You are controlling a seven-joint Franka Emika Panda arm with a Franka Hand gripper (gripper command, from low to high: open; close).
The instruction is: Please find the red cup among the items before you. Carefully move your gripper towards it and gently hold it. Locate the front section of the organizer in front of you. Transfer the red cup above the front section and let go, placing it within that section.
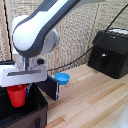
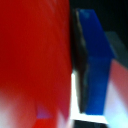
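Note:
The red cup (image 1: 17,95) hangs upright under my white gripper (image 1: 19,90), which is shut on it, one blue-tipped finger showing at its side. It is held over the black organizer (image 1: 37,107) at the exterior view's lower left, its base just inside the near compartment's opening. In the wrist view the red cup (image 2: 32,60) fills most of the picture, with a blue finger pad (image 2: 95,60) pressed against its wall.
A shallow blue cup (image 1: 62,78) sits on the wooden table just past the organizer. A black boxy appliance (image 1: 109,52) stands at the exterior view's right, with a cable running to it. Bamboo blinds form the backdrop.

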